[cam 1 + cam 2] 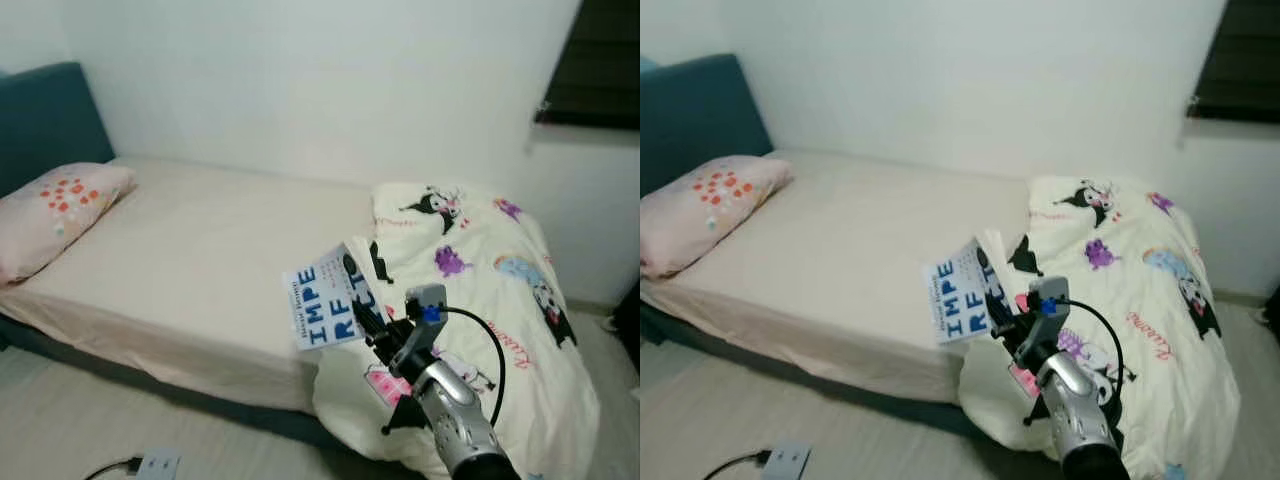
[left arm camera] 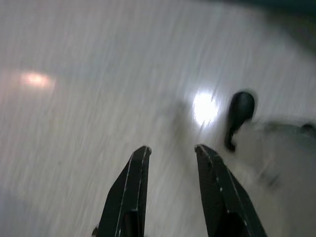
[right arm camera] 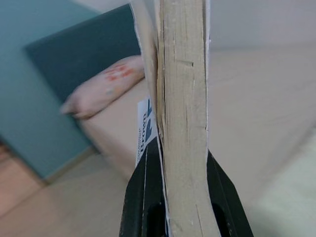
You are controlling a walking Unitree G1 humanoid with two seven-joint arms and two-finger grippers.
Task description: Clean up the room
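Left eye view has a pink pillow (image 1: 55, 215) with orange dots at the far left, lying against the teal headboard (image 1: 40, 120) on the bed (image 1: 200, 270). Lower left above the floor (image 1: 60, 420) is the left wrist's camera mount. Mid-picture, the right gripper (image 1: 368, 318) holds a book (image 1: 330, 297) up over the bed's near edge, cover tilted towards the camera, its long axis rising up and to the right. Blue block letters on the white cover read "IMPE" above "RF"; smaller print along the spine edge is too fine to read. At the right a cream duvet (image 1: 480, 290) with cartoon figures is heaped on the bed. Right wrist view shows the book's page edge on, jaws clamped on it. Left wrist view, blurred, shows the left gripper (image 2: 170, 153) over pale floor, jaws apart.
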